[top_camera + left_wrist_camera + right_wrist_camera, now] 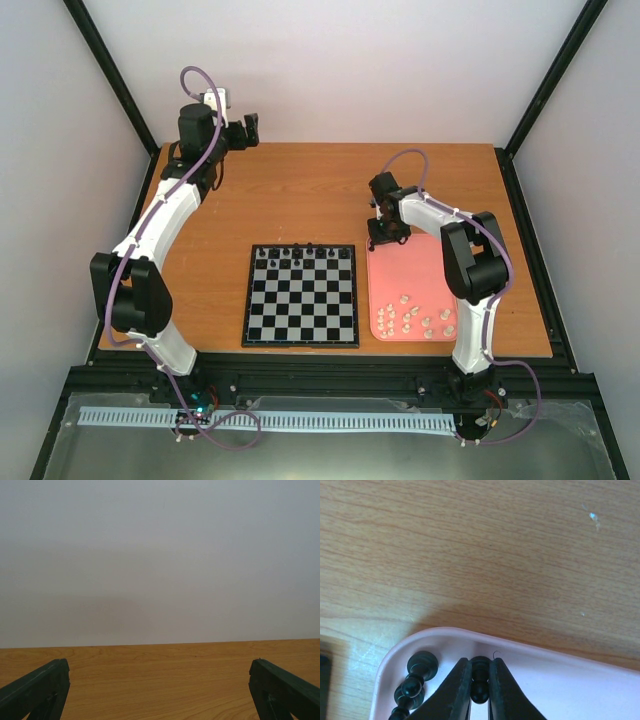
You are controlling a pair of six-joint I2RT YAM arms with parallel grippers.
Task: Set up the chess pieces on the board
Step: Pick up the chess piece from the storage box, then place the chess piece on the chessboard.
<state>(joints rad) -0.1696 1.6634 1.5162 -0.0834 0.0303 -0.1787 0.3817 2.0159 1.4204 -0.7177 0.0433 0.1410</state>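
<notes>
Right end effector [480, 667] pinched a black piece [480, 690] in the tray [560, 675] corner; a straight lift was needed, clear of the neighbouring pieces [422, 664]. Left end effector [159, 672] was spread.

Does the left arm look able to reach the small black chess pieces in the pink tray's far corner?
Probably not: the right gripper crowds that corner, clamped on one black chess piece, while the left gripper sits far off, facing the wall.

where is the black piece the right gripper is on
The small black chess piece sits between the right gripper's fingers in the far left corner of the pink rounded tray, right of the black-and-grey chessboard in the top view.
</notes>
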